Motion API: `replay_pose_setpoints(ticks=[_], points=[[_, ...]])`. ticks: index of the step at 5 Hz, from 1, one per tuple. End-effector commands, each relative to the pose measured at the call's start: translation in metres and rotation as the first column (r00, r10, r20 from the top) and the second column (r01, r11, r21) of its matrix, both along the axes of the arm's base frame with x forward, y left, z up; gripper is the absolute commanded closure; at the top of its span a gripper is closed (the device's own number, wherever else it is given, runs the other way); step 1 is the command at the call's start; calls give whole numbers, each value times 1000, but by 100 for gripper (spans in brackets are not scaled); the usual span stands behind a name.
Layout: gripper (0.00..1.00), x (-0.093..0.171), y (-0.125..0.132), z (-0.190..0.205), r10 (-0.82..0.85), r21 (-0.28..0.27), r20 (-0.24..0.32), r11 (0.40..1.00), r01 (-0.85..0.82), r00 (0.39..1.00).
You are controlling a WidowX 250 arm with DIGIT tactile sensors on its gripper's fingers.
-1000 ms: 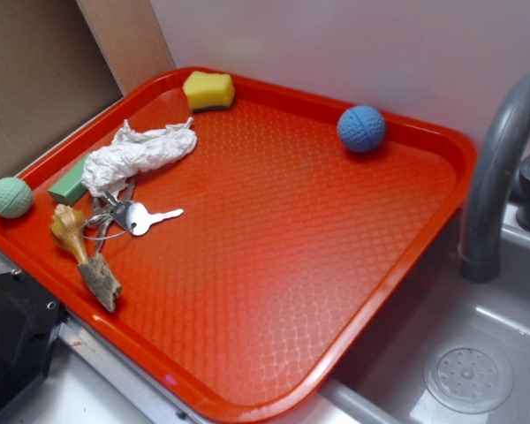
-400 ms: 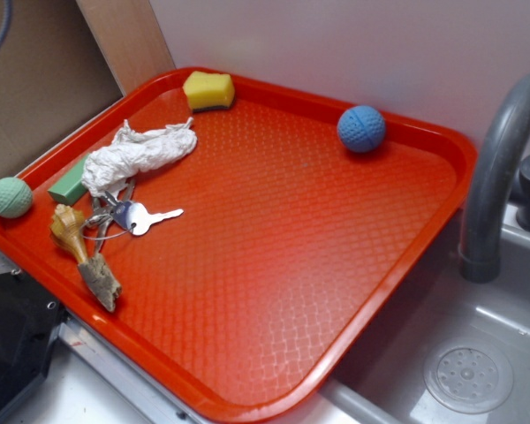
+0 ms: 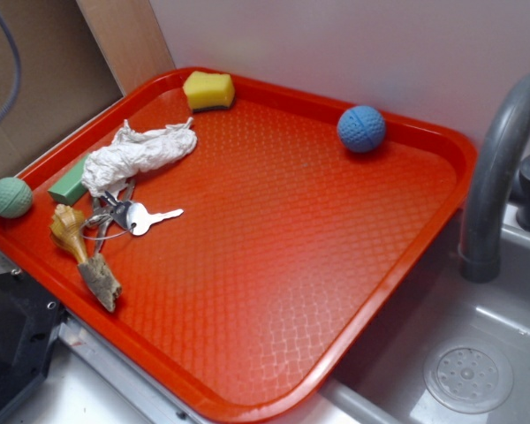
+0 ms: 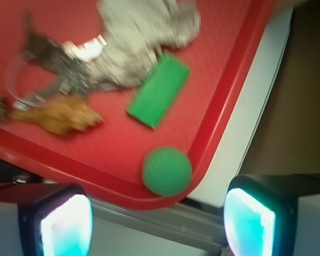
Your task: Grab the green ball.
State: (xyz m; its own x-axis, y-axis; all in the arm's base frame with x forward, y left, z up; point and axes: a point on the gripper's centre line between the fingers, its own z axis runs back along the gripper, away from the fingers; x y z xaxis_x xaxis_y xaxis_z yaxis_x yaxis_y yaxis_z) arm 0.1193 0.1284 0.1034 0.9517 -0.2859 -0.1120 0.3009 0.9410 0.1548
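A cable is now dipping further in at far left, so the arm is closing in. Gripper is hanging released, empty, above the green ball, which is sitting in the tray's left corner beside the green block.

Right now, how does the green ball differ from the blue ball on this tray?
Colour: the green ball is pale mint, the blue ball a saturated blue. Place: the green ball sits in the tray's left corner against the rim, beside the green block; the blue ball lies alone near the far rim by the wall. View: the wrist camera shows only the green ball, between the open gripper's pads. Both are round, textured and look similar in size.
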Motion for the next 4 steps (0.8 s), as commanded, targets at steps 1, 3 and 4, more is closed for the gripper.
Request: replay_pose_setpoints(ticks=[1, 3, 4], points=[[0, -15, 16, -58, 112, 60, -125, 993, -105, 986], [0, 3, 21, -66, 215, 117, -61, 971, -206, 975], [0, 18, 19, -63, 206, 60, -24, 977, -204, 978]])
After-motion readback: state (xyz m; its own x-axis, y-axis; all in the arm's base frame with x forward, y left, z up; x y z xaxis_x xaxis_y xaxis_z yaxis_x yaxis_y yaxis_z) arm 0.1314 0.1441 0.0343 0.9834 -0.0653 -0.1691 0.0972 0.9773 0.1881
